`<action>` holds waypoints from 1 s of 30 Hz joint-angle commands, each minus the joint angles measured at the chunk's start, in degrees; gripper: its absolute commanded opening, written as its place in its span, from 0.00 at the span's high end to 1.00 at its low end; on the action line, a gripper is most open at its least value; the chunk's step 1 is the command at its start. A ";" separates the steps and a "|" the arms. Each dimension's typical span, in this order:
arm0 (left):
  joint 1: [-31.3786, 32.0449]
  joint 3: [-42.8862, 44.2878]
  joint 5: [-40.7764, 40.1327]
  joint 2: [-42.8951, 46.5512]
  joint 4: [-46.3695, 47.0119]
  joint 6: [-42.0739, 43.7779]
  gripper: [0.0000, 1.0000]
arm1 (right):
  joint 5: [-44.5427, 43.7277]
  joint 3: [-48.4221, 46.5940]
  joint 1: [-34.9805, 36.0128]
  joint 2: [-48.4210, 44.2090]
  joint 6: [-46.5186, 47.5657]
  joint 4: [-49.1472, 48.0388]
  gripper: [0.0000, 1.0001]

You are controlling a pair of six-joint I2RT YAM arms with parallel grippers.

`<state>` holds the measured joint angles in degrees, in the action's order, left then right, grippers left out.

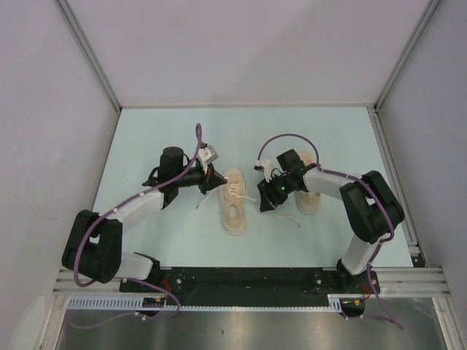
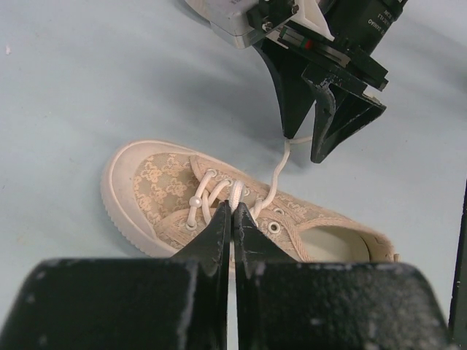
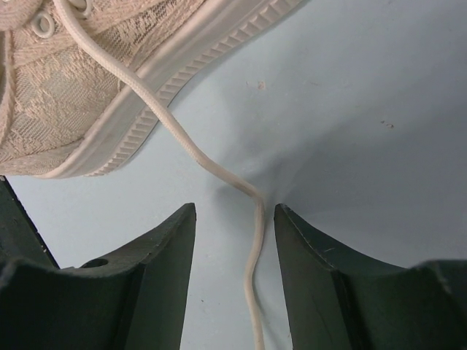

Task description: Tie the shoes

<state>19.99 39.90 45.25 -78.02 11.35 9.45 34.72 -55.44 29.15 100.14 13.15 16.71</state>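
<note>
Two beige lace-patterned sneakers lie on the pale table. One shoe is in the middle; the other shoe is to its right, partly under my right arm. My left gripper is at the middle shoe's lacing and is shut on an off-white lace at its fingertips. My right gripper is open just right of that shoe. The shoe's other lace lies on the table between its fingers, untouched. The right gripper also shows in the left wrist view.
A loose lace end trails on the table toward the front, between the two shoes. White walls enclose the table on the left, back and right. The black base rail runs along the near edge.
</note>
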 commanded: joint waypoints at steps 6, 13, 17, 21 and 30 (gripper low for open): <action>0.49 -0.35 2.21 0.94 1.83 0.13 1.00 | -8.69 -1.86 -0.49 -4.59 4.51 13.52 0.47; 0.49 0.00 2.56 0.94 1.30 0.74 1.00 | -14.76 -1.34 -0.14 -8.29 9.96 20.46 0.47; 0.49 0.35 2.65 0.85 1.21 1.09 1.00 | -15.47 -0.11 1.17 -7.94 10.76 21.35 0.48; 0.49 0.79 2.65 0.94 0.60 1.53 1.00 | -16.70 1.47 3.54 -7.32 10.94 21.70 0.51; 0.58 -0.35 3.52 2.43 0.07 3.73 1.00 | -23.55 1.66 3.46 -12.58 10.67 16.26 1.00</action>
<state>20.03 39.83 45.93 -78.00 10.79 10.44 15.09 -52.80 33.30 92.68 23.70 36.10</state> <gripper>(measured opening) 0.009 0.027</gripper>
